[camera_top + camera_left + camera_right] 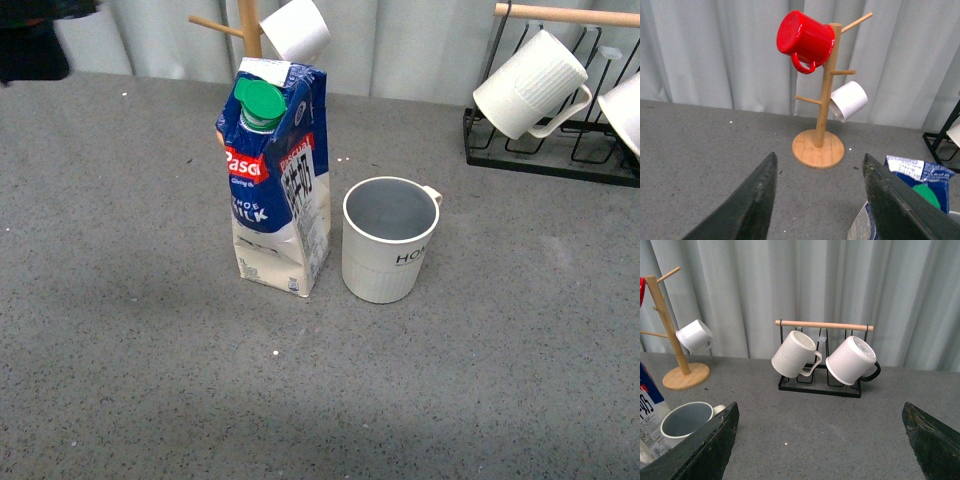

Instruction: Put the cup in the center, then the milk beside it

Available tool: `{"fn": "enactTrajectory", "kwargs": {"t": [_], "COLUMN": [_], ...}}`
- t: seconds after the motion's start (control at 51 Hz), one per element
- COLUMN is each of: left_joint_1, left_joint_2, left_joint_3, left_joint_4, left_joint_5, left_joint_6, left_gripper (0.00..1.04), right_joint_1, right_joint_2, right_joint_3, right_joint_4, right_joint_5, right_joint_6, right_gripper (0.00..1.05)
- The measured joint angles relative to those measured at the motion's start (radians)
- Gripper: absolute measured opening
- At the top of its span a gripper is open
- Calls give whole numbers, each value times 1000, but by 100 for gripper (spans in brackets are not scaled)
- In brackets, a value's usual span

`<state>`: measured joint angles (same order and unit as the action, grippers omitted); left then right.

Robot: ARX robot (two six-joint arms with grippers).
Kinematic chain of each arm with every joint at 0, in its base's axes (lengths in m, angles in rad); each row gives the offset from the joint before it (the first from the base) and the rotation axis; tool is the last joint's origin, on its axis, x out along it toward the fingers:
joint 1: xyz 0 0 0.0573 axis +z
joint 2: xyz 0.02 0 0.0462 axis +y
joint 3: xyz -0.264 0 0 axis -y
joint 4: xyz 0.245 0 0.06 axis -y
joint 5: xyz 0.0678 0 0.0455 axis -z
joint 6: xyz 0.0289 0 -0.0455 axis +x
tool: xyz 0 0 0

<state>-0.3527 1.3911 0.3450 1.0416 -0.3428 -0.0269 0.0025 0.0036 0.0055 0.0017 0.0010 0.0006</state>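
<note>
Grey speckled tabletop lay bare in the foreground, and just beyond it, near the middle of the surface, stood the off-white ribbed mug with black "HOME" lettering and a grey-blue inside, upright with its small handle turned away from the camera. Just beside it on the left, close but apparently not touching, stood the tall blue-and-white milk carton with a green screw cap, upright though dented. Both placements looked complete, with nothing evidently left to do.

Only part of one arm appeared in the front view, at the top-left corner. The left gripper hovered above the table near the carton's top, jaws spread wide and empty (the carton sat outside them). The right gripper was likewise parted and holding nothing, raised clear of the mug.

Farther back stood a bamboo mug tree bearing a red mug and a plain white cup, and a black wire rack holding a fully ribbed white mug.
</note>
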Motion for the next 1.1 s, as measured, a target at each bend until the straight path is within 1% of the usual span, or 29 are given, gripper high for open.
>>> {"fn": "enactTrajectory", "kwargs": {"t": [0.157,0.176,0.255,0.294,0.333,0.392,0.51,0.863,0.902,0.922,0.941,1.0,1.098], "left_joint_1": [66,71,113,124,133,150,183,254,276,294,312,337,349], "left_joint_2": [-111,-119,-194,-199,-206,-226,-301,-567,-594,-611,-628,-667,-741], "left_joint_3": [-100,-106,-159,-177,-196,-225,-262,-317,-322,-323,-324,-325,-325], "left_joint_4": [-15,-18,-45,-24,-1,-6,-56,-254,-280,-294,-311,-343,-407], "left_joint_5": [64,68,108,122,135,151,181,249,277,314,328,334,339], "left_joint_6": [10,10,13,12,16,18,19,19,19,20,20,20,20], "left_gripper": [27,25,7,4,4,4,4,4,4,4,4,4,4], "right_joint_1": [0,0,0,0,0,0,0,0,0,0,0,0,0], "right_joint_2": [0,0,0,0,0,0,0,0,0,0,0,0,0], "right_joint_3": [0,0,0,0,0,0,0,0,0,0,0,0,0], "right_joint_4": [0,0,0,0,0,0,0,0,0,0,0,0,0], "right_joint_5": [-3,-3,-2,-2,-2,-2,-2,-2,-2,-2,-2,-2,-3], "right_joint_6": [0,0,0,0,0,0,0,0,0,0,0,0,0], "right_gripper": [95,95,95,95,95,95,95,95,95,95,95,95,95]}}
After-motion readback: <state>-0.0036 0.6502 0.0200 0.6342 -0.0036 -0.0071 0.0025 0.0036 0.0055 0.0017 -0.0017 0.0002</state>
